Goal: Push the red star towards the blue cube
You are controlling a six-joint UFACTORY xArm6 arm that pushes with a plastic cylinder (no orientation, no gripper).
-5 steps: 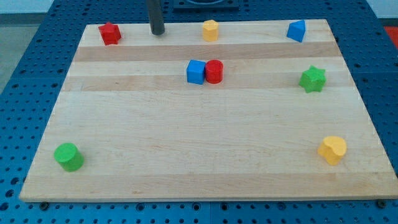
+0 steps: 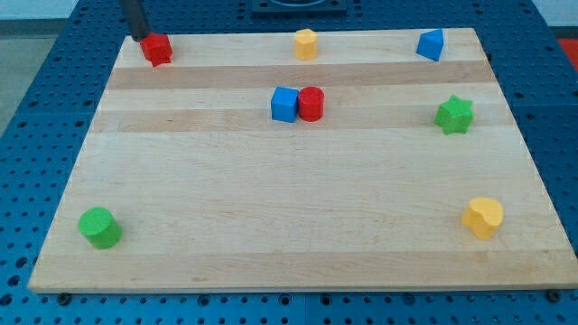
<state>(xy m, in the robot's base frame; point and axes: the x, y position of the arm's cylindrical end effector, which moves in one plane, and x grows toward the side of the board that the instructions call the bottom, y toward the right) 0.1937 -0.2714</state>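
Nearest the view's bottom we saw a green cylinder [image 2: 99,227] at the left and a yellow heart-like block [image 2: 483,217] at the right. Farther up sat a green star [image 2: 454,115], and mid-board the blue cube [image 2: 284,104] touching a red cylinder [image 2: 312,104]. Along the top edge lay a blue wedge-like block [image 2: 431,44], a yellow block [image 2: 306,43] and the red star [image 2: 157,49]. Our rod carried no jaws; my tip [image 2: 138,39] stood just beside the star's upper left.
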